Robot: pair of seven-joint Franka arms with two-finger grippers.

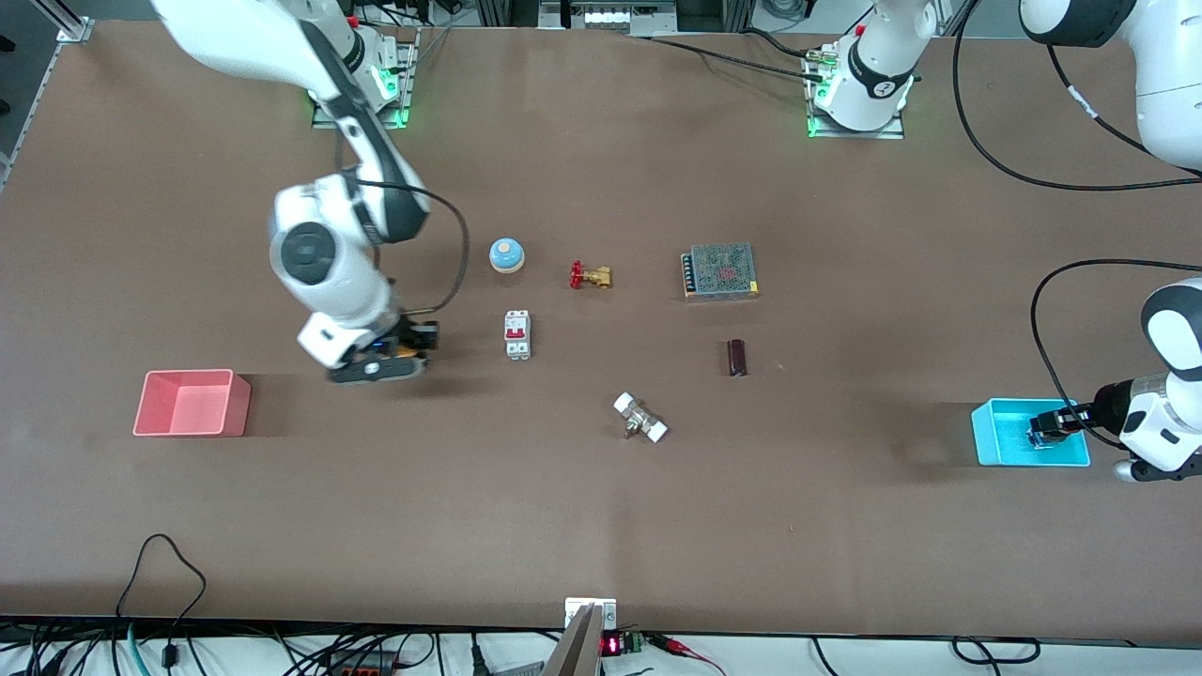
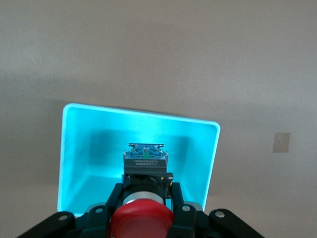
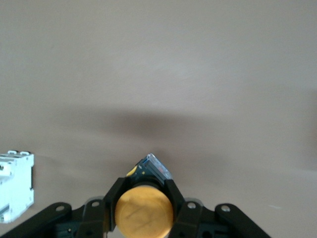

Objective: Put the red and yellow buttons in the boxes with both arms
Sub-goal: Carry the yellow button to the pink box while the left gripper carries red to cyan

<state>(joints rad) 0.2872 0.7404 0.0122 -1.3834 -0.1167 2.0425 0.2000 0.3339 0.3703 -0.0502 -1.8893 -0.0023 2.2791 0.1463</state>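
Observation:
My left gripper [image 1: 1054, 424] is shut on the red button [image 2: 142, 220] and holds it over the inside of the cyan box [image 1: 1000, 439]. In the left wrist view the button's black body [image 2: 145, 162] points into the cyan box [image 2: 79, 148], and my left gripper [image 2: 145, 192] clamps it from both sides. My right gripper [image 1: 416, 340] is shut on the yellow button [image 3: 143, 209] low over bare table, between the pink box [image 1: 188, 375] and a white breaker. In the right wrist view my right gripper [image 3: 144, 196] grips the button just under its cap. The pink box holds nothing.
A white breaker [image 1: 517, 334] lies close beside my right gripper and shows in the right wrist view [image 3: 15, 191]. Mid-table lie a blue-and-white bell [image 1: 507, 254], a red-handled brass valve [image 1: 590, 275], a meshed power supply [image 1: 720, 270], a dark cylinder [image 1: 737, 358] and a white-ended fitting [image 1: 640, 418].

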